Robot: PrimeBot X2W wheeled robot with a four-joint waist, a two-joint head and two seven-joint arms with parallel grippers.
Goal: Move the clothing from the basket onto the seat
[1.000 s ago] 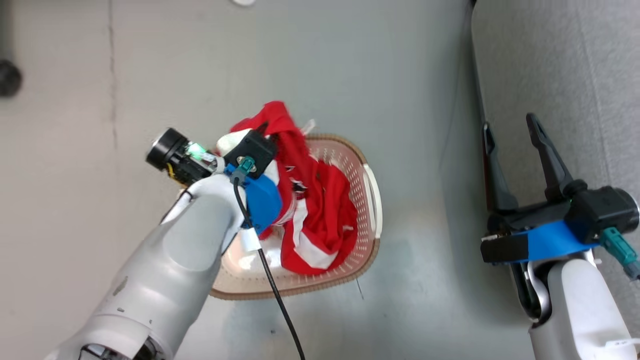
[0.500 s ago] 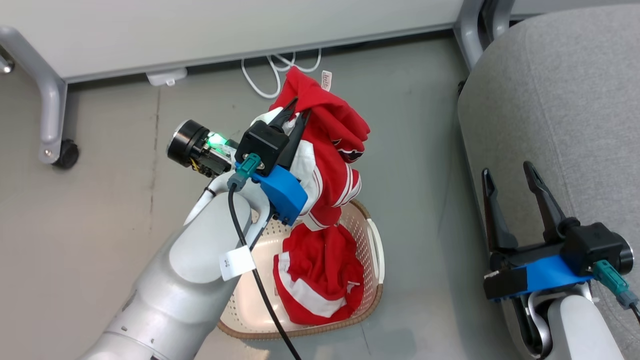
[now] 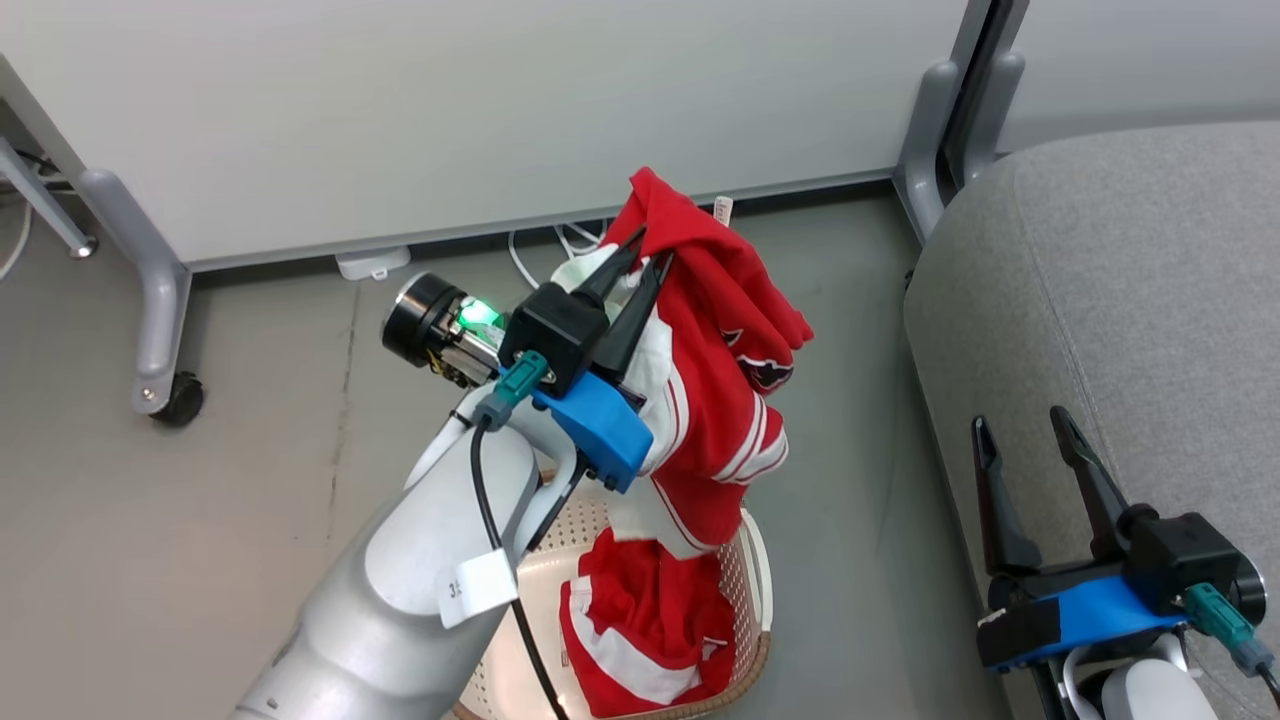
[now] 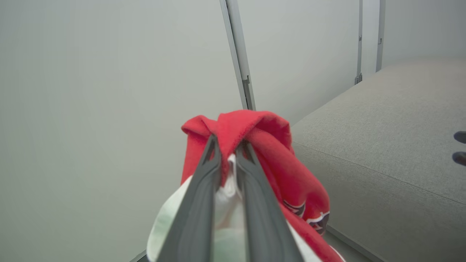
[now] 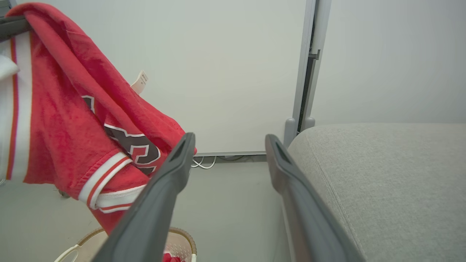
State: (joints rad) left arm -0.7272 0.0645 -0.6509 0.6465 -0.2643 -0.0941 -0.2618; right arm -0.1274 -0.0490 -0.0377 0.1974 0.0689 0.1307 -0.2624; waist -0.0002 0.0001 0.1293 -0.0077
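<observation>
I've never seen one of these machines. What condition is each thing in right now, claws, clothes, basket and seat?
left claw, shut on a fold of the lifted garment.
lifted garment, hanging bunched over the basket.
other clothing, lying crumpled inside the basket.
basket, on the floor, partly filled.
right claw, open, holding nothing, beside the seat.
seat, no clothing on the part in view.

- Head view: high up, looking steeply down at the floor [image 3: 250, 500], the basket [image 3: 757, 575] near, the seat [image 3: 1130, 300] right, a white wall panel [image 3: 500, 110] far.
- Left wrist view: close behind the left gripper [image 4: 228, 143], facing the panel and seat.
- Right wrist view: low, level, facing the far panel; all three share the seat and red garment [image 5: 65, 123].
</observation>
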